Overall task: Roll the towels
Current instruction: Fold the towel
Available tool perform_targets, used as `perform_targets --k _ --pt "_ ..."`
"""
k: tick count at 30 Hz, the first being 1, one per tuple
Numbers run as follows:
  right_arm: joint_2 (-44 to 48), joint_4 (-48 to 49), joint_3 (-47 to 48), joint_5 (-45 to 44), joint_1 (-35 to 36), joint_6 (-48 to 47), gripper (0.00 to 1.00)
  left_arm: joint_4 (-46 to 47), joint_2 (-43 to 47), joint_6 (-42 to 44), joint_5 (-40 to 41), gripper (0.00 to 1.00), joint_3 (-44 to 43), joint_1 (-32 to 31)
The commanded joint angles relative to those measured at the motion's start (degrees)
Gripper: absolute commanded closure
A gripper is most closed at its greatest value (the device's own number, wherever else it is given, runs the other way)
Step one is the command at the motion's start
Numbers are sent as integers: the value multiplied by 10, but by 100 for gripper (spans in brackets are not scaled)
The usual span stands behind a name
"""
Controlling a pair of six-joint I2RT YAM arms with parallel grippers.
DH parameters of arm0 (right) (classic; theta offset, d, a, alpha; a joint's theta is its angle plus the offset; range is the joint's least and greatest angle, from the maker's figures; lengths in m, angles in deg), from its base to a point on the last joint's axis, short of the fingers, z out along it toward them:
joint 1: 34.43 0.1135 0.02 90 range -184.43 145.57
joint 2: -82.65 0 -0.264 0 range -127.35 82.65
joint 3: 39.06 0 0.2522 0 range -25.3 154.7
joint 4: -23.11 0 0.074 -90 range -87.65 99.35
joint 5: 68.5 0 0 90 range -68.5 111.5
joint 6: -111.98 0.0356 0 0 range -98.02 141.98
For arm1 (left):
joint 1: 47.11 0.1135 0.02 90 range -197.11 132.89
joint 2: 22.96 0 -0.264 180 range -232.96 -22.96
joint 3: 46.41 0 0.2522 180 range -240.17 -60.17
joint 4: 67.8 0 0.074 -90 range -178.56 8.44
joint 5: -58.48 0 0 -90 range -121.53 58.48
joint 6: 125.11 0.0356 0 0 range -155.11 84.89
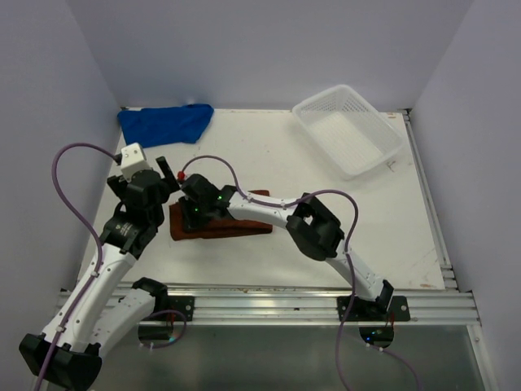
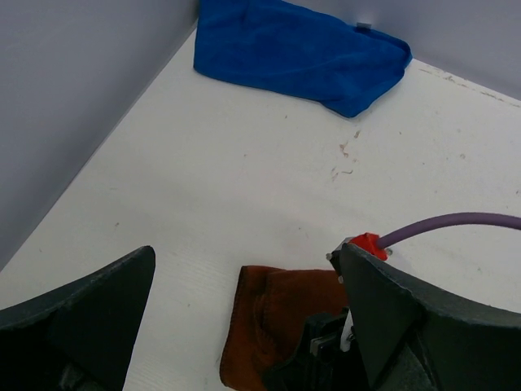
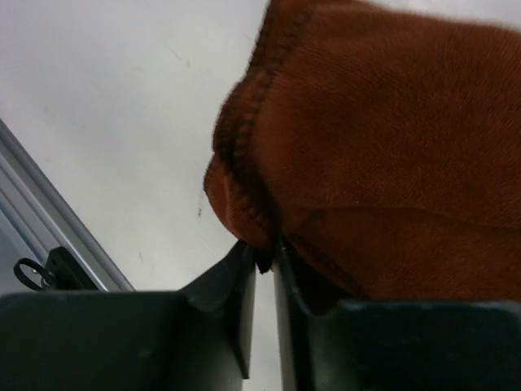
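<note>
The rust-brown towel [image 1: 232,228] lies folded in a narrow strip near the table's front middle; its left end shows in the left wrist view [image 2: 264,318]. My right gripper [image 1: 195,213] is down on that left end. Its jaws stand a narrow gap apart [image 3: 264,262], with the hem of the brown towel [image 3: 391,122] bunched just at the tips. My left gripper [image 1: 148,175] hovers wide open [image 2: 248,322] above and just left of the same end, nothing between its fingers. The royal blue towel [image 1: 165,122] lies crumpled in the far left corner [image 2: 301,53].
A white mesh basket [image 1: 391,138] stands at the back right. Grey walls close the table at left, back and right. A metal rail [image 1: 269,301] runs along the near edge. The right arm's purple cable [image 2: 464,224] crosses beside my left gripper.
</note>
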State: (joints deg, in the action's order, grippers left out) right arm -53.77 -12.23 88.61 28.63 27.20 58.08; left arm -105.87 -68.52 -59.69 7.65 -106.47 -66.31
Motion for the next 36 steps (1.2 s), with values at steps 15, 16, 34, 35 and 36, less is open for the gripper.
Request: perform_targets --k 15,16,34,35,36 --pt "206 161 -244 73 -42 73 54 30 10 -6 25 0 -15 -5" --pt "221 163 -257 70 -48 71 54 38 10 -3 15 1 -13 -5" --pt "357 21 -433 -137 -214 -3 60 26 -81 -57 -180 0 -8 -4" --pt "350 22 -428 -136 -225 -9 60 28 -81 -66 -184 0 6 -4" --pt "333 23 -420 -136 -229 -10 60 32 -81 -75 -191 0 18 -4"
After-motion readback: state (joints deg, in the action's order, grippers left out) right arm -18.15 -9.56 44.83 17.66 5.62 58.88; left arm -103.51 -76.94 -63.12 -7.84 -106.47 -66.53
